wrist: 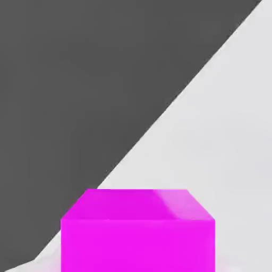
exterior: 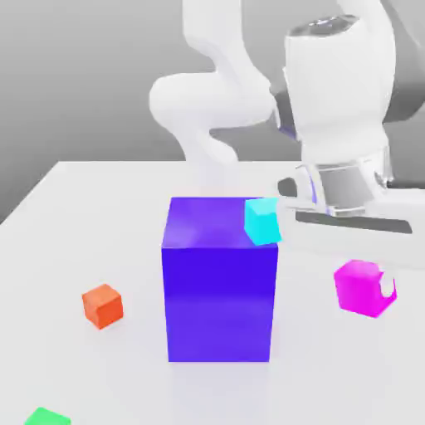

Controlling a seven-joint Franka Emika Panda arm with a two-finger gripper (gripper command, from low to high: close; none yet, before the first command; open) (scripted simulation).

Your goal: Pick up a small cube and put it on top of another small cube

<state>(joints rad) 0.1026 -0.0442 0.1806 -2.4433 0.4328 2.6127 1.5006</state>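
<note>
The pincer (exterior: 375, 286) is closed on the small magenta cube (exterior: 362, 287), which hangs in its grip at the exterior view's right, lifted clear of the white desk (exterior: 75, 216); a white finger (exterior: 387, 285) shows against the cube's right face. In the hand view the magenta cube (wrist: 138, 231) sits close in front of the camera, with the pale desk (wrist: 228, 122) and a dark background behind it. Just beside the held cube, toward the exterior view's left, stands the big blue-violet block (exterior: 219, 290), resting on the desk, and a small cyan cube (exterior: 262, 221) shows at that block's upper right corner. Well apart, on the exterior view's left, a small orange-red cube (exterior: 103, 305) lies on the desk. The small green cube (exterior: 46, 417) lies at the lower left edge of the exterior view, far from the held cube, cut off by the frame.
</note>
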